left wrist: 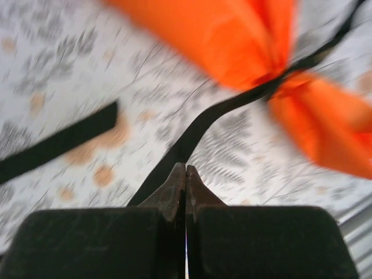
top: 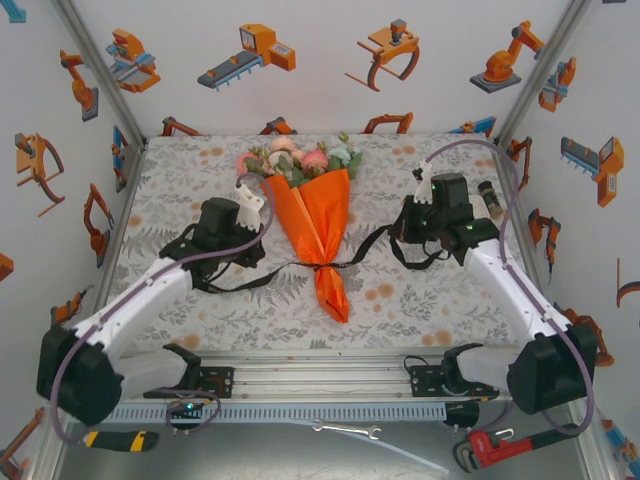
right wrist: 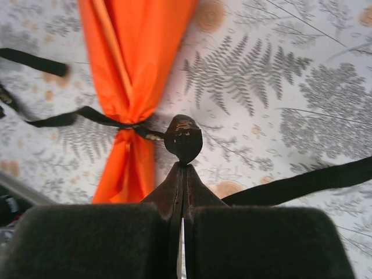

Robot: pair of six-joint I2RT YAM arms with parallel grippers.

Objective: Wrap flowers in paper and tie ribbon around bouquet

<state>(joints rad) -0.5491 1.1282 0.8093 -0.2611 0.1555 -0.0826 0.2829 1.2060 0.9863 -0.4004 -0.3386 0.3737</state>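
The bouquet lies mid-table, a cone of orange paper with the flowers at its far end. The black ribbon is cinched around its narrow neck. My left gripper is just left of the neck. Its tips are shut where the ribbon runs in from the knot, with a strand trailing under the left finger. My right gripper is to the right of the neck. It is shut on the ribbon, a small fold bulging past the tips.
Loose ribbon tails lie on the floral cloth. A small dark object sits at the back right. On the front shelf lie a spanner, a red pipe wrench and a yellow-handled tool. Printed walls close three sides.
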